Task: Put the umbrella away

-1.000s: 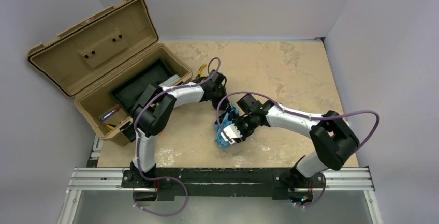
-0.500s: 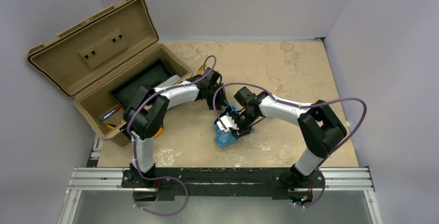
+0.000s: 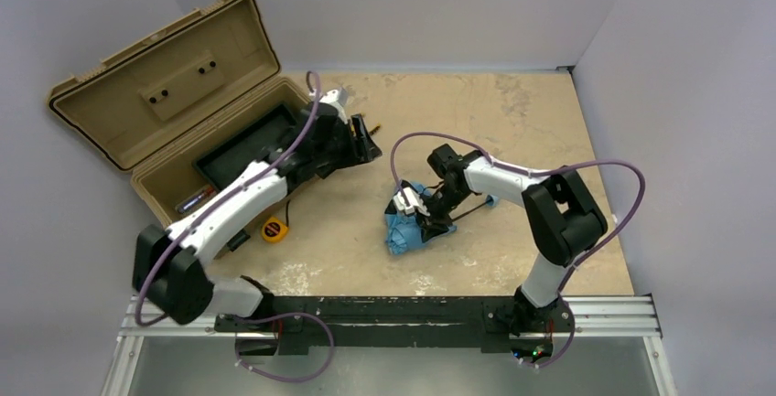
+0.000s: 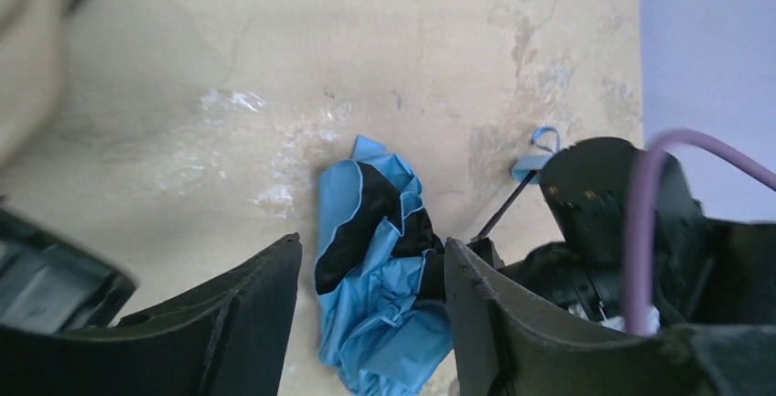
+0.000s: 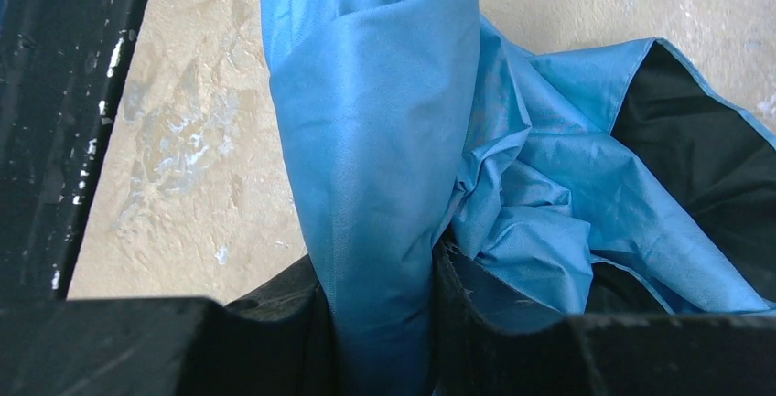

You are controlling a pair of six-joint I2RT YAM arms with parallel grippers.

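The umbrella (image 3: pixel 403 231) lies as a crumpled sky-blue bundle with a black lining in the middle of the table. Its thin black shaft (image 4: pixel 506 205) runs out to a small blue handle loop (image 4: pixel 545 139). My right gripper (image 3: pixel 426 216) is shut on a fold of the blue fabric (image 5: pixel 380 231), which is pinched tight between its jaws (image 5: pixel 380 327). My left gripper (image 3: pixel 367 137) hangs open well above and to the left of the bundle, beside the toolbox. In its wrist view the umbrella (image 4: pixel 375 295) shows far below between the spread fingers (image 4: pixel 247 323).
An open tan toolbox (image 3: pixel 110 112) with a black inner tray (image 3: pixel 252 144) stands at the back left. A yellow tape measure (image 3: pixel 271 229) lies on the table in front of it. Grey walls close in the table on three sides.
My left gripper has opened and drawn back up and left from the umbrella toward the toolbox. The right gripper keeps its hold on the fabric and has shifted slightly back.
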